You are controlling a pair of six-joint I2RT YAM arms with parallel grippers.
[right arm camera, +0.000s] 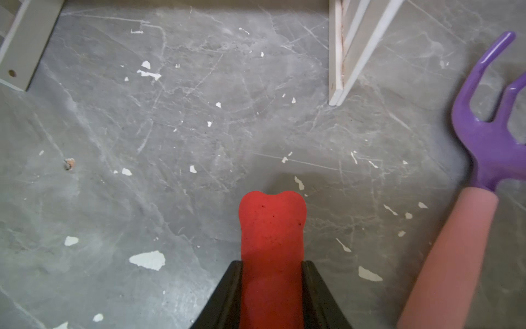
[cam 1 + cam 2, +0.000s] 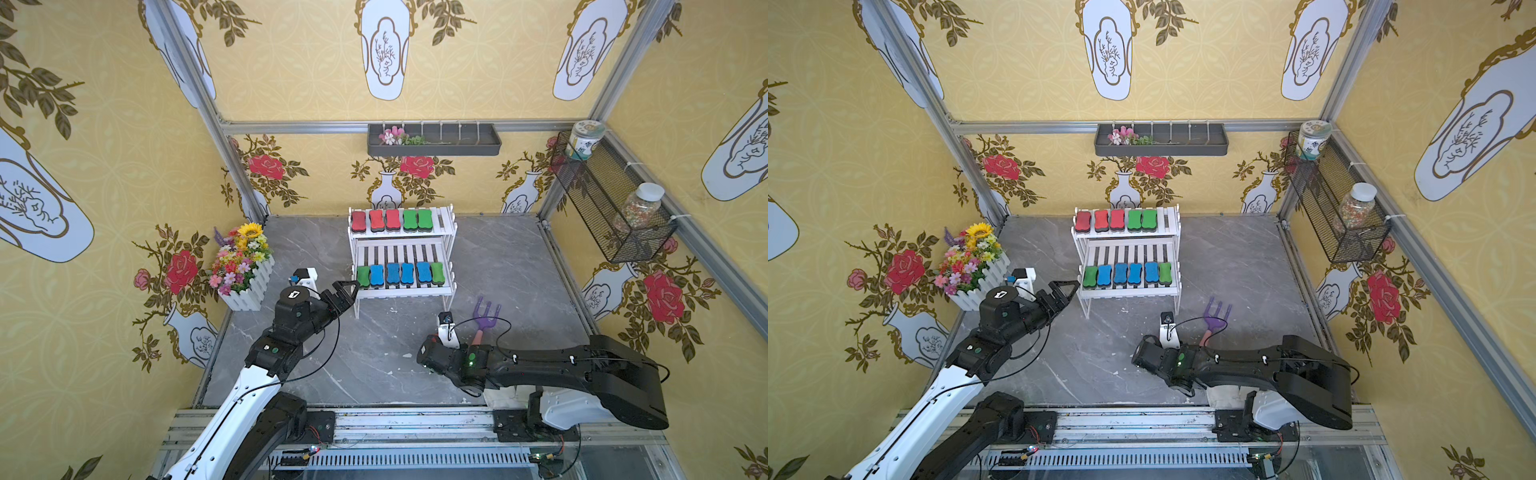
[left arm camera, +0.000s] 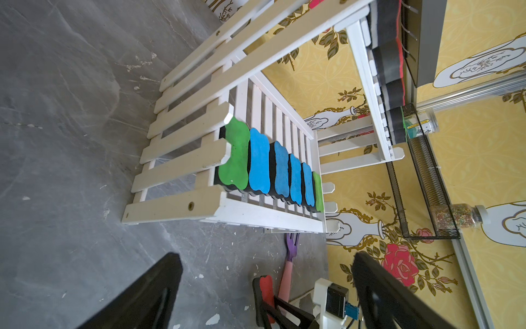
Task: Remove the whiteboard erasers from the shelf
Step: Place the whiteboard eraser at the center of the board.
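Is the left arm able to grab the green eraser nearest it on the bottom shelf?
Probably yes: the open left end effector is close, and the green eraser is uncovered on top, though side slats stand between.

A robotics lab test cell dressed as a domestic corner: printed floral wallpaper panels (image 2: 291, 62) hang on a bare aluminium frame (image 2: 415, 126) around a marble-look tabletop (image 2: 316, 257). A left arm (image 2: 249, 386) and a right arm (image 2: 540, 365) stand mounted on a metal rail (image 2: 415, 419) with exposed wiring, among props: a flower box (image 2: 249, 295), a white slatted shelf (image 2: 444, 222) and a wire basket (image 2: 602, 216).
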